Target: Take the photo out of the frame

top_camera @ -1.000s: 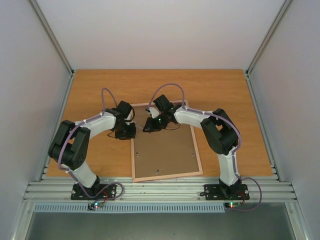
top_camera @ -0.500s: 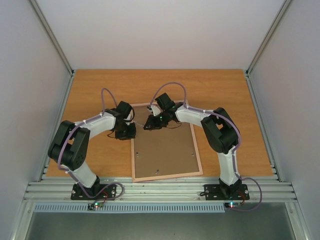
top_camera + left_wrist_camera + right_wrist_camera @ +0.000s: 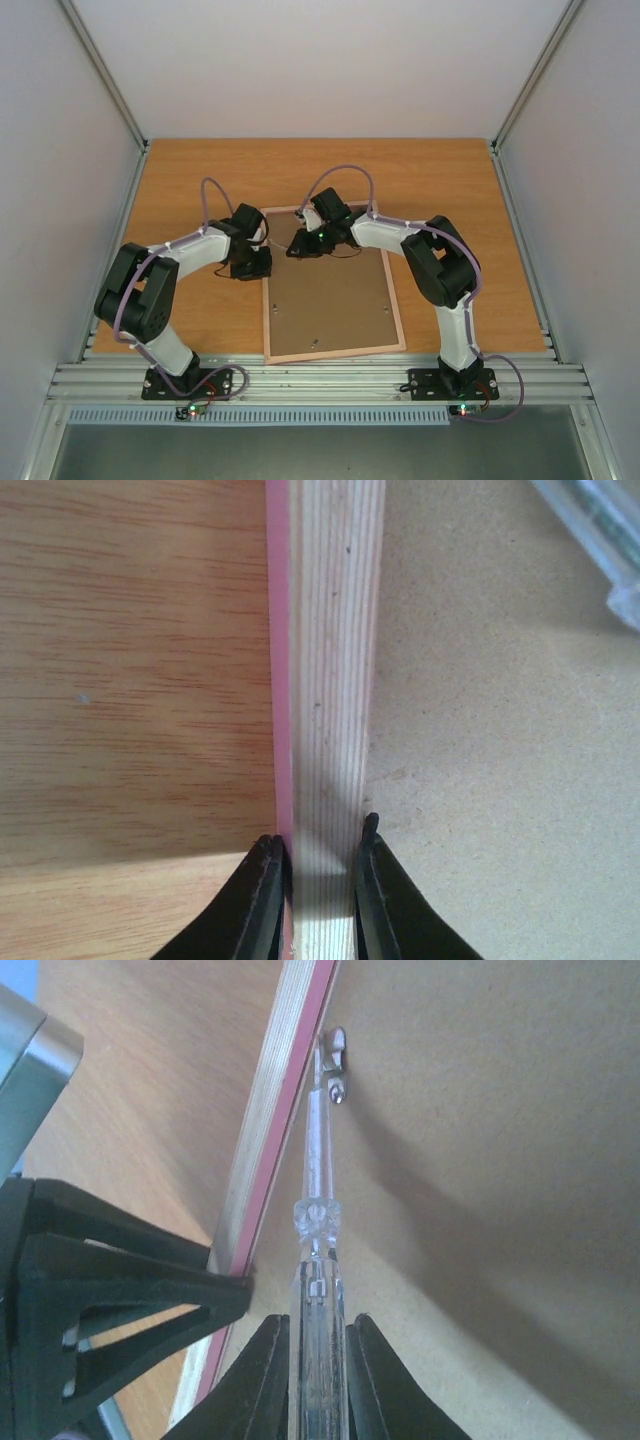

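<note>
Since the frame lies face down on the table with its backing board still in, we're early on; we reckon the photo's hidden underneath. Our left tool pinches the frame's left rail, our right tool is clamped on a clear screwdriver, tip at a metal clip. Clips, board, photo all to go.
</note>
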You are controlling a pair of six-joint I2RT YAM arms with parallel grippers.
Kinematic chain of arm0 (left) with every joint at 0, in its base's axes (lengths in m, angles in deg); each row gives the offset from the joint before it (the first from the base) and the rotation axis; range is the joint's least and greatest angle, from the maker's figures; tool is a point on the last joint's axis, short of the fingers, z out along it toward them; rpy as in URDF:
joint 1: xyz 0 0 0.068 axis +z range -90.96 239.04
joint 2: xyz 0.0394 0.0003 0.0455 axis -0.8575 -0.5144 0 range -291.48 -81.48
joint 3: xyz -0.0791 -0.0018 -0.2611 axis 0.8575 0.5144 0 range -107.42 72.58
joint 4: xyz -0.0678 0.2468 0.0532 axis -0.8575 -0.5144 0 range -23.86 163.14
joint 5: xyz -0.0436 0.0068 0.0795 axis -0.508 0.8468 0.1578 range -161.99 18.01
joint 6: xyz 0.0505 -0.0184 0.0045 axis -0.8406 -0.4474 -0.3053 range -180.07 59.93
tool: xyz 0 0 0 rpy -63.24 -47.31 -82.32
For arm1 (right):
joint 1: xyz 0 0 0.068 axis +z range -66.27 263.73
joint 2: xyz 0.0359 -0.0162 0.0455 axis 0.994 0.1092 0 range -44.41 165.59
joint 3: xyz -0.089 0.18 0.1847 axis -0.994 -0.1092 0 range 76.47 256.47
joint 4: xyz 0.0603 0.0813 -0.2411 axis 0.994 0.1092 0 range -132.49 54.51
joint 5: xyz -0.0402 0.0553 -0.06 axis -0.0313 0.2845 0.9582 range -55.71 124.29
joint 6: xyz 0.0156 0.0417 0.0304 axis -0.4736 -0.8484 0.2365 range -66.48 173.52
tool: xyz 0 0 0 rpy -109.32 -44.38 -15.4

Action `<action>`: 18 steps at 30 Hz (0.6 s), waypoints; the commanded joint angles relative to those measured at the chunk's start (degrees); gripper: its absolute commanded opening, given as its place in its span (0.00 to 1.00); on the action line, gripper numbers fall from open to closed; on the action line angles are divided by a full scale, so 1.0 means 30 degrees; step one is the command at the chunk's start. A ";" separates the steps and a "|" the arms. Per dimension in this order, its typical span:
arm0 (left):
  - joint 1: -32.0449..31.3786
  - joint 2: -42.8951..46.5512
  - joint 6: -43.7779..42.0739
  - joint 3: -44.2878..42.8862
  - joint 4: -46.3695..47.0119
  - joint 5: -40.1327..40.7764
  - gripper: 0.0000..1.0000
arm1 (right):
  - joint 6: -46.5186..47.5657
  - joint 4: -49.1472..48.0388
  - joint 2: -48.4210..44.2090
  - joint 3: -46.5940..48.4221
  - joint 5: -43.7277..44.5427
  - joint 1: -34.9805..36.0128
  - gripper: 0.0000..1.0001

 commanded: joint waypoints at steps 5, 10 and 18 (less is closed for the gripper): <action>-0.0278 0.0530 0.0444 0.0745 -0.1465 -0.1708 0.09 | -0.1443 -0.2135 -0.1294 -0.1305 0.4332 -0.0345 0.01; -0.0278 0.0574 0.0921 0.0841 -0.1426 -0.1478 0.06 | -0.1213 -0.2284 -0.2437 -0.2024 0.4345 -0.0356 0.01; -0.0278 0.0680 0.1760 0.0881 -0.1048 -0.1401 0.06 | -0.0129 -0.2529 -0.4659 -0.3500 0.3610 -0.0589 0.01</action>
